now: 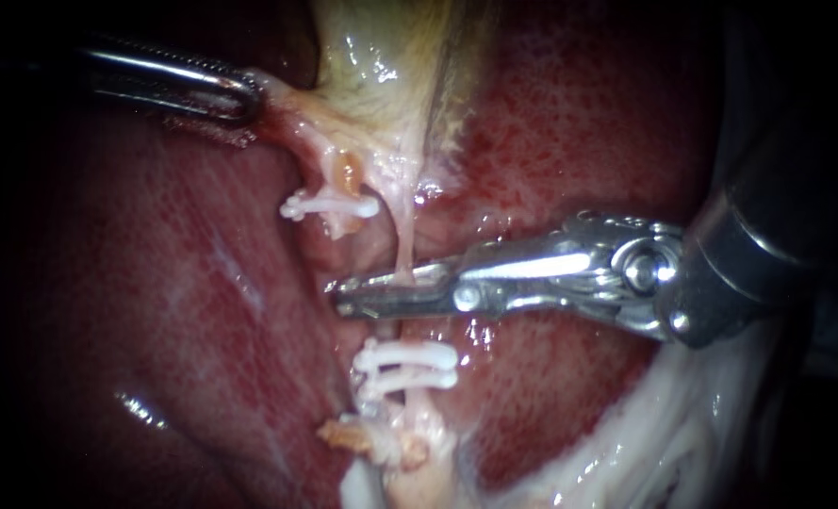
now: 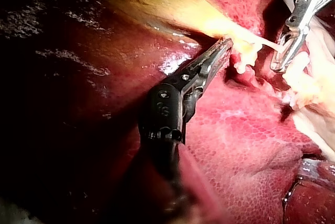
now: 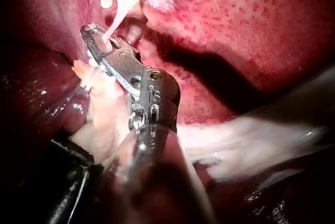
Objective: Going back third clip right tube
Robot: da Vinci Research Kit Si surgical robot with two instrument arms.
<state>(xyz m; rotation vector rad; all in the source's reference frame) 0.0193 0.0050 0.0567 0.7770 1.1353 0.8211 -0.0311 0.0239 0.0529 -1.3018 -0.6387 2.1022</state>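
— Red-brown liver (image 1: 155,311) takes up most of the field, yes?
— It does, mottled and wet, on both sides of the middle. The yellowish gallbladder (image 1: 381,57) comes down over it from above and narrows to pale strands.
— How do the two instruments sit?
— The right instrument (image 1: 343,294) comes in from the right. Its shaft and wrist lie almost level across the liver, with the tip pointing left. Its jaws stand a little apart with a thin dark gap between them, and the right tube (image 1: 402,240) runs down into that gap. I would call them parted around the tube, not clamped on it.
— And the other?
— The left instrument (image 1: 247,94) enters from the upper left, also nearly level. Its jaws are closed on a pale fold of the gallbladder at its narrow end, and the tissue is stretched toward them.
— Tubes?
— Two. The left tube (image 1: 317,155) descends near the left instrument's jaws. The right tube is the thin pale cord running from the gallbladder to the right instrument.
— Count the clips.
— Three that I can make out. One white clip (image 1: 329,205) lies across the left tube. Two white clips (image 1: 407,355), stacked close together, cross the right tube just below the right instrument's jaws. Whether a clip sits inside those jaws, I cannot tell.
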